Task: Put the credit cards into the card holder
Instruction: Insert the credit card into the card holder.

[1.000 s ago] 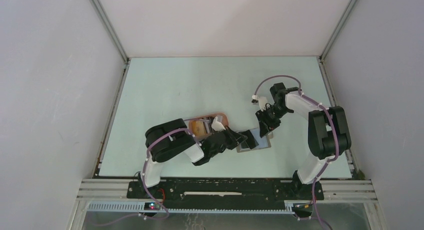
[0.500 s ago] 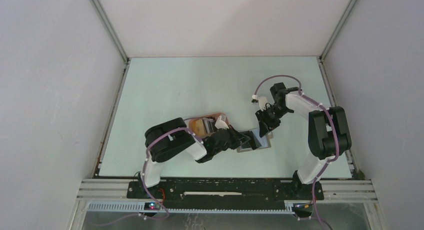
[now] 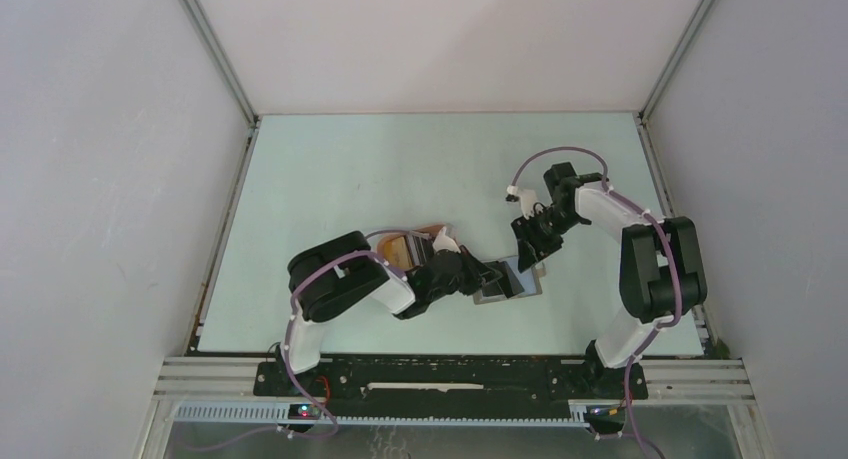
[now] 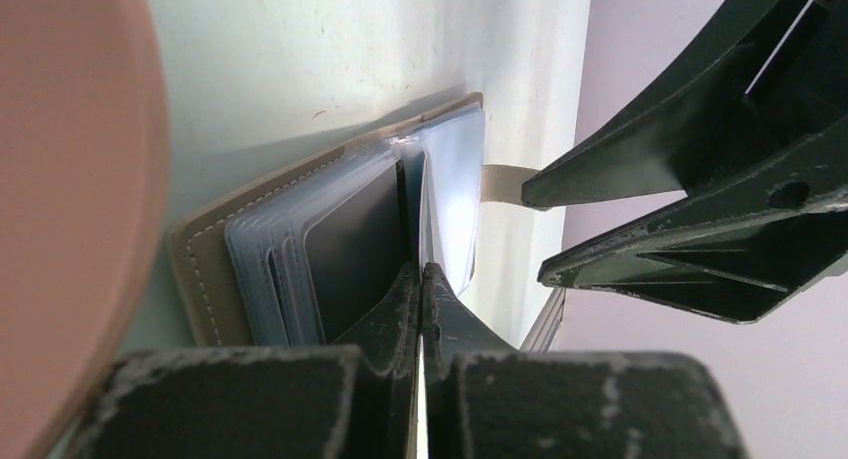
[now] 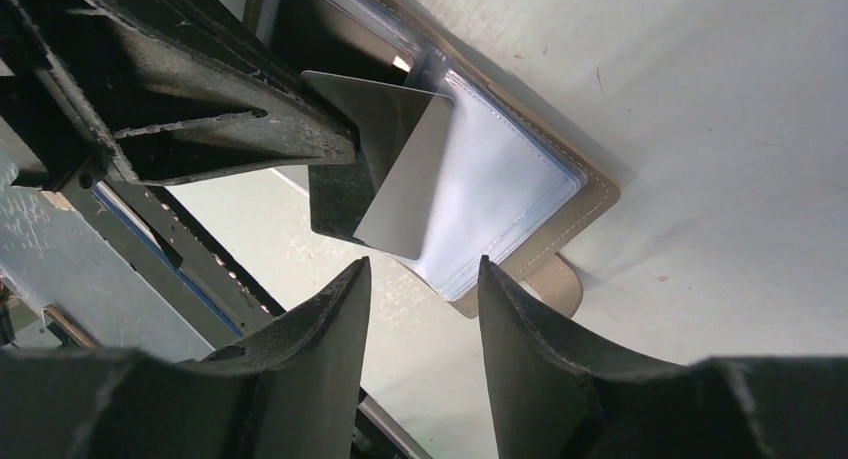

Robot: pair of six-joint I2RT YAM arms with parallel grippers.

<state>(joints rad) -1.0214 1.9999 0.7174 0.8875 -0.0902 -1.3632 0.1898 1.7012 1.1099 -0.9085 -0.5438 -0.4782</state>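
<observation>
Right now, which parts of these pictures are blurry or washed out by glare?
Left wrist view: the peach tray is a soft blur at the edge, and the clear sleeves of the card holder flare white. Right wrist view: the right claw is dark and out of focus up close; the card shines silvery. Top view: even light, faint shadows.

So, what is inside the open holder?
Clear sleeves fill the holder. One card stands tilted at the fold, pinched by the left tool. Whether the sleeves under it hold cards cannot be seen.
</observation>
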